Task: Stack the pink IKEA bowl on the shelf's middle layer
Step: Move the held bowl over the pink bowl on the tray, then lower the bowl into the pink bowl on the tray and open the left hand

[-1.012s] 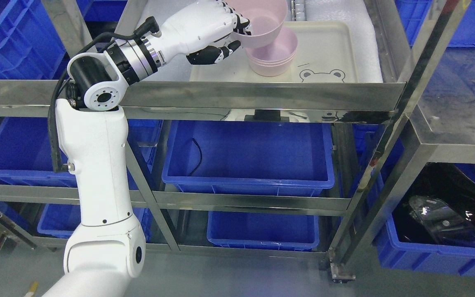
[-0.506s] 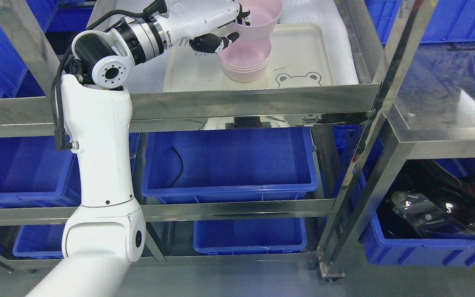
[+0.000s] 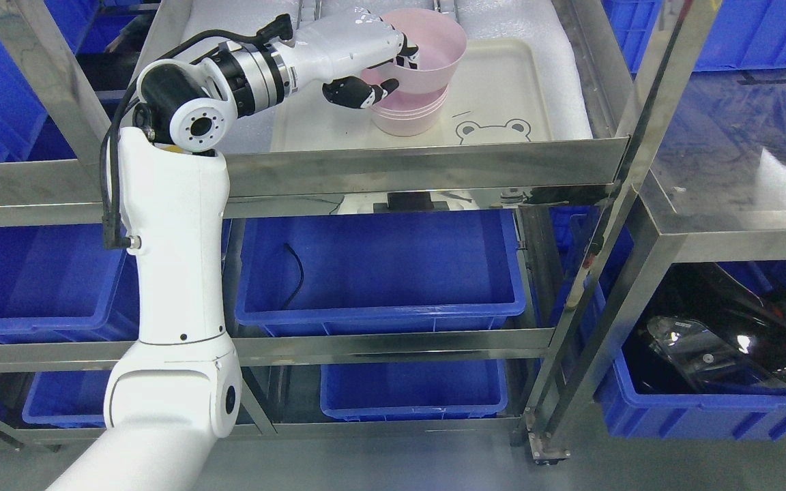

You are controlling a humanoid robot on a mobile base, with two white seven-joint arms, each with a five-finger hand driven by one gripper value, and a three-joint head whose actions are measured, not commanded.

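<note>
My left hand point(image 3: 383, 65) reaches in from the left over the steel shelf and is shut on the near rim of a pink bowl point(image 3: 430, 58). That bowl hangs tilted, its base sunk partly into a stack of pink bowls point(image 3: 410, 117). The stack stands on a cream tray point(image 3: 509, 95) with a bear face printed at its front. Dark fingers curl inside the held bowl's rim, and the thumb presses from outside below it. My right hand does not show.
A steel lip point(image 3: 420, 174) runs along the shelf's front. A slanted steel post point(image 3: 628, 164) stands at the right. Blue bins point(image 3: 379, 273) fill the lower shelves. A black object lies in the bin at the lower right point(image 3: 727, 348).
The held bowl has come down from above the stack and now sits partly in it. The camera shifted earlier, moving the whole picture left.
</note>
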